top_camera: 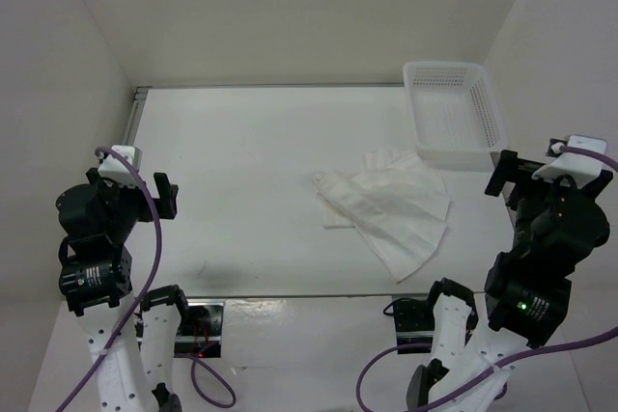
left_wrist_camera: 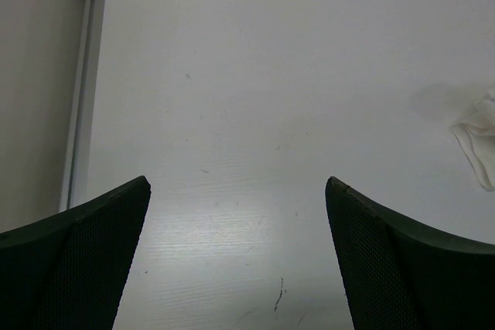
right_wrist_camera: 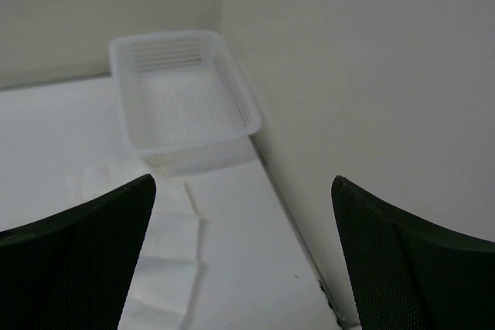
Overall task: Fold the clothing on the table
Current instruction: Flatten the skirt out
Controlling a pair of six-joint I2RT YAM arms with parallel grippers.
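Clothing [top_camera: 391, 209], white and pleated, lies rumpled right of centre on the table [top_camera: 241, 171], its far corner just beside the white perforated basket [top_camera: 454, 113], while the left gripper [left_wrist_camera: 237, 191] and right gripper [right_wrist_camera: 244, 187] hang wide open, empty, either side.

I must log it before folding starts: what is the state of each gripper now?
Black two-finger left gripper: open, holding nothing.
Black two-finger right gripper: open, holding nothing.
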